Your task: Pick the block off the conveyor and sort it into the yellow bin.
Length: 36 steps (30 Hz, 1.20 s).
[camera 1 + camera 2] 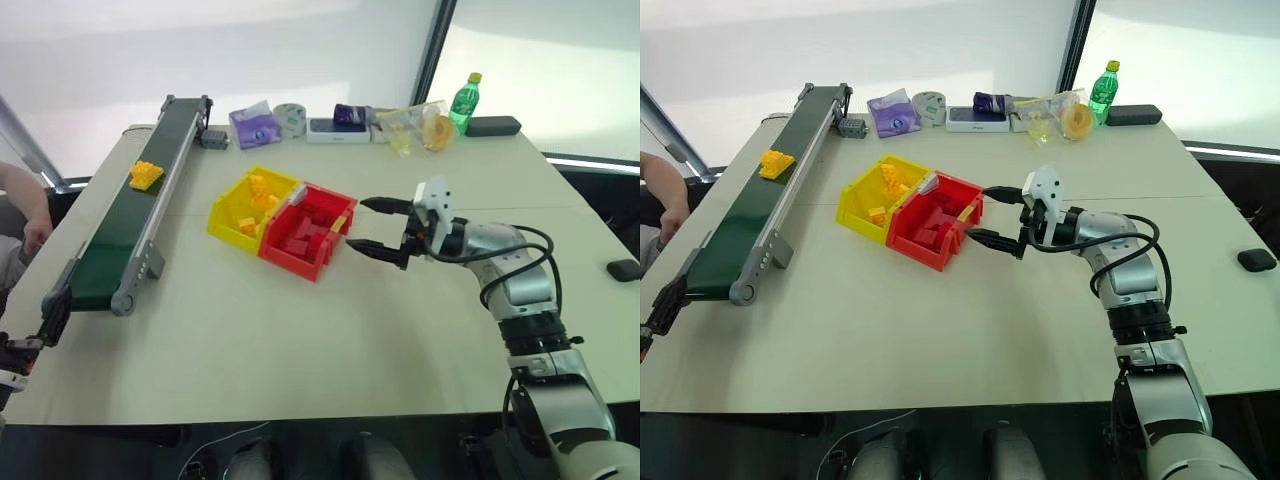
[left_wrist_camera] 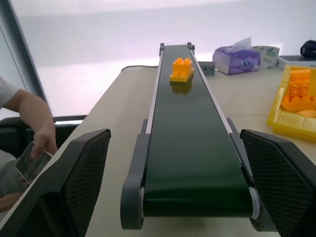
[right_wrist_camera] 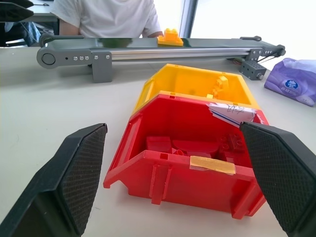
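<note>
Bench (image 1: 300, 340), pale: conveyor (image 1: 135, 215) along left edge; yellow bin (image 1: 240, 205) joined to red bin (image 1: 300, 250) mid-surface; tissue pack (image 1: 252, 125), green bottle (image 1: 462, 100), black case (image 1: 493, 126) at far edge.

The block (image 1: 146, 175), a small yellow-orange studded brick, lies upright on the dark green belt of the conveyor (image 1: 120, 235), toward its far end. My yellow bin (image 1: 232, 208) stands beside the conveyor, open, with yellow bricks inside.
</note>
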Available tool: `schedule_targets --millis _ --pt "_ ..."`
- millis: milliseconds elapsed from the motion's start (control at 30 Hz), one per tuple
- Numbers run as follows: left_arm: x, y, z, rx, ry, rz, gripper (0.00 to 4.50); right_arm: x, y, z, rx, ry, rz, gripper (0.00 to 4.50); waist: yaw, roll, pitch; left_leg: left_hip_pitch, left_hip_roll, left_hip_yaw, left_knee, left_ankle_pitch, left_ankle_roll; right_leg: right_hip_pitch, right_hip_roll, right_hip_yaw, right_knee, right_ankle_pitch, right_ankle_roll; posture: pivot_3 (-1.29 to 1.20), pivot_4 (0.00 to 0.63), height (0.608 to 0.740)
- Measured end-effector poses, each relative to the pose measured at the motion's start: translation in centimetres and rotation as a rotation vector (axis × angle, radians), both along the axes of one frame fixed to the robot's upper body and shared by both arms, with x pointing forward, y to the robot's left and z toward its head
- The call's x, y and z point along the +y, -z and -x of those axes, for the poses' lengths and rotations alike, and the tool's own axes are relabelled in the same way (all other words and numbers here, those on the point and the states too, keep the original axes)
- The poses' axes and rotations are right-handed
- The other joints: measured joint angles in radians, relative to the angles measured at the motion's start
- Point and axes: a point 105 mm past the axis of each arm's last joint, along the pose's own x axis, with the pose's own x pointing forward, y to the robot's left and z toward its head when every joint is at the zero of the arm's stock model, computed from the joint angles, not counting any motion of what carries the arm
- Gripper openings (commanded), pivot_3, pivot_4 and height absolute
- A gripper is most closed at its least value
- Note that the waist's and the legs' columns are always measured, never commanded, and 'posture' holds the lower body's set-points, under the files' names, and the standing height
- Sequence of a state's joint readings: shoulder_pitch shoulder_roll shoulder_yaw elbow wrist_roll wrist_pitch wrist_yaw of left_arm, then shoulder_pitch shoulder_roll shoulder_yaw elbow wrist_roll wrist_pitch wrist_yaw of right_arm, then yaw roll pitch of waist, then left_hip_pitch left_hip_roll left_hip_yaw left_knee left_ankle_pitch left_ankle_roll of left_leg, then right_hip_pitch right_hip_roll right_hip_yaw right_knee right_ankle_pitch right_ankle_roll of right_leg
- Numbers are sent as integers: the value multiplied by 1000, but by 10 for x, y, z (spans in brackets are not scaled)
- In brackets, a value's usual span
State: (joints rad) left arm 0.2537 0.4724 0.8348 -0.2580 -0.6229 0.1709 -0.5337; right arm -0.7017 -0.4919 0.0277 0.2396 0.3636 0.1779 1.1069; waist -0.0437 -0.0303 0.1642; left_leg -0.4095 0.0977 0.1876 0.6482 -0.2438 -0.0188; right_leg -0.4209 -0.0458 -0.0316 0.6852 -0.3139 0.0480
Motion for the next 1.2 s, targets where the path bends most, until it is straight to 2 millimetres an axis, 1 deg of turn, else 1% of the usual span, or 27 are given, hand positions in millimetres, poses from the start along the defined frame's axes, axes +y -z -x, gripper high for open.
schedule_targets --millis 167,333,500,600,633,733,833,1067,1133,1200 --pt "-3 -9 -10 -12 18 -12 4456 0 0 0 0 1 -1 4500 1 0 0 0 0 0 0 0 -1 0 0 0 0 0 0 0 150 740" --pt "-6 -8 -17 1 33 4 4456 0 0 0 0 2 -1 4500 0 0 0 0 0 0 0 1 -1 0 0 0 0 0 0 0 150 740" --pt "-3 -12 -26 42 23 1 4456 0 0 0 0 3 -1 4500 1 0 0 0 0 0 0 1 -1 0 0 0 0 0 0 0 150 740" --pt "-4 -19 -38 83 35 -12 4456 0 0 0 0 2 -1 4500 2 0 0 0 0 0 0 1 -1 0 0 0 0 0 0 0 150 740" --pt "-4 -25 -46 108 41 -23 4456 0 0 0 -1 4 -1 4500 2 0 0 0 0 0 0 1 -1 0 0 0 0 0 0 0 150 740" --pt "-4 -31 -63 169 53 1 4456 1 0 0 -1 2 -3 4500 2 0 0 0 0 0 0 1 -1 0 0 0 0 0 0 0 150 740" --pt "-2 -27 -81 245 63 19 4456 1 0 0 -3 3 0 4500 1 0 0 0 0 1 -1 1 -1 -1 0 0 0 0 0 0 150 740" --pt "7 -27 -106 316 50 24 4456 1 1 0 -7 4 0 4500 0 0 0 0 0 2 -1 1 -1 -2 1 0 0 0 0 0 150 740" --pt "5 -22 -112 356 70 2 4456 0 3 0 -3 12 -2 4500 0 0 0 0 0 2 -1 1 -1 -2 0 0 0 0 0 0 150 740" --pt "4 -12 -116 399 83 1 4456 -1 4 0 -1 17 -3 4500 1 0 0 0 0 2 -1 1 -1 -2 0 0 0 0 0 0 150 740"
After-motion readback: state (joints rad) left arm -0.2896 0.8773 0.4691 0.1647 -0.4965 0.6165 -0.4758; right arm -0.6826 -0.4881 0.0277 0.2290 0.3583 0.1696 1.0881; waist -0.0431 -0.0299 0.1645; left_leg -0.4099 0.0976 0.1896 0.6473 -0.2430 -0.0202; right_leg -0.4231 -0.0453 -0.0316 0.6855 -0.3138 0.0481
